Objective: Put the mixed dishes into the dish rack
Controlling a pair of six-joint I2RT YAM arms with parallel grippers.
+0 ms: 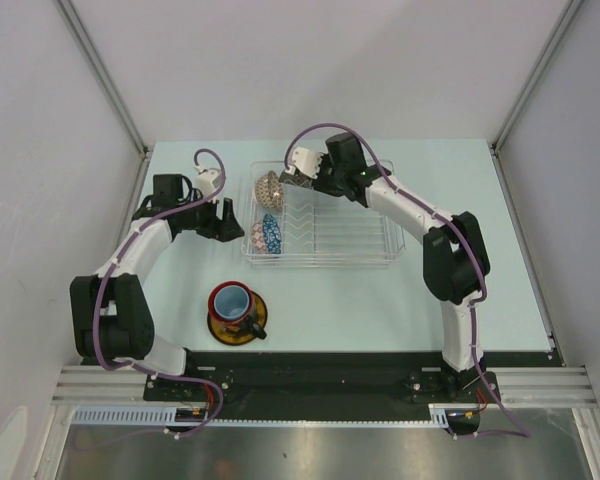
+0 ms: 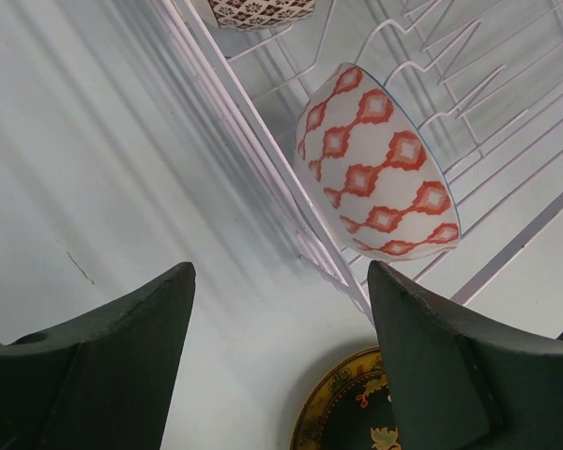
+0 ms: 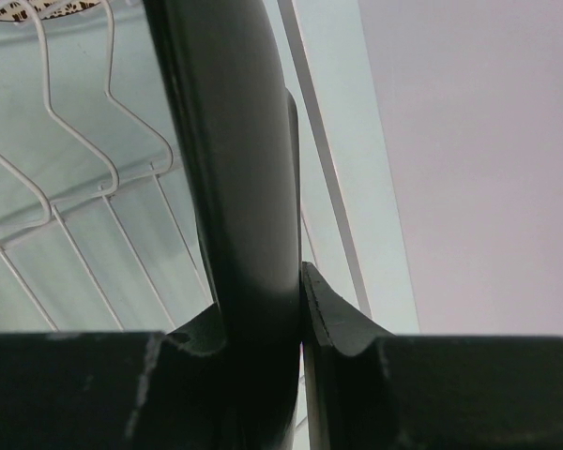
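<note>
**A:** What is the rack made of?

**B:** The dish rack point(image 1: 350, 235) is thin white wire bent into rows of zigzag prongs, and it sits on a clear tray. Its long side runs left to right across the pale table point(image 1: 430, 320).

**A:** What's in it?

**B:** Two pieces, both at its left end. The beige netted bowl point(image 1: 270, 187) leans in the far corner. The small blue bowl point(image 2: 375, 169) lies on its side nearer the arms. It is glossy white outside with a red diamond lattice, and its thin blue rim is turned away from the left gripper point(image 2: 281, 281).

**A:** And that gripper?

**B:** Its fingers are wide apart with nothing between them, just outside the rack.

**A:** The right one?

**B:** The right gripper point(image 1: 302, 180) is clamped on the black plate point(image 3: 230, 169). The plate is held on edge over the rack's far left, beside the netted bowl. Only its smooth dark rim shows.

**A:** The mug?

**B:** The red mug point(image 1: 230, 298), blue inside, stands upright on the round yellow saucer point(image 1: 223, 330). They are on the table in front of the rack.

**A:** Any writing?

**B:** None I can read.
</note>
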